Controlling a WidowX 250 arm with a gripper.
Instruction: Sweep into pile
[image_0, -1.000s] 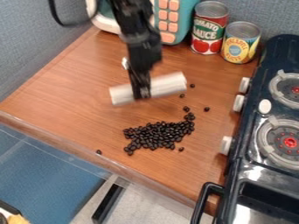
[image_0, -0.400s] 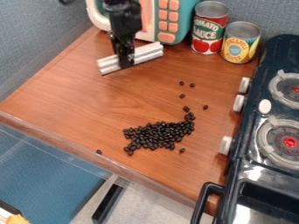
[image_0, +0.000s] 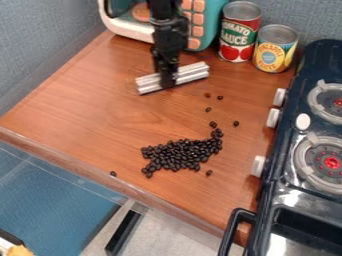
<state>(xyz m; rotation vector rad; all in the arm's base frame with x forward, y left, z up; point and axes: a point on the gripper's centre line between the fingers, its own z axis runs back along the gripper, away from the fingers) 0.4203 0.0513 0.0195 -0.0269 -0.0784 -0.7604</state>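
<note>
black fingers (image_0: 167, 76) are closed on the pale bar (image_0: 193, 73) near its middle, beyond the dark bean pile (image_0: 179, 154) on the table (image_0: 87, 105). set the bar low behind the stray beans (image_0: 208, 109), then draw them in gently so none roll wide.

- At the back, you have a teal toy microwave (image_0: 212, 25) (orange buttons, by the way).
- Right of it, your two cans (image_0: 239, 32) stand upright.
- Your toy stove (image_0: 304, 165) sits at right.
</note>
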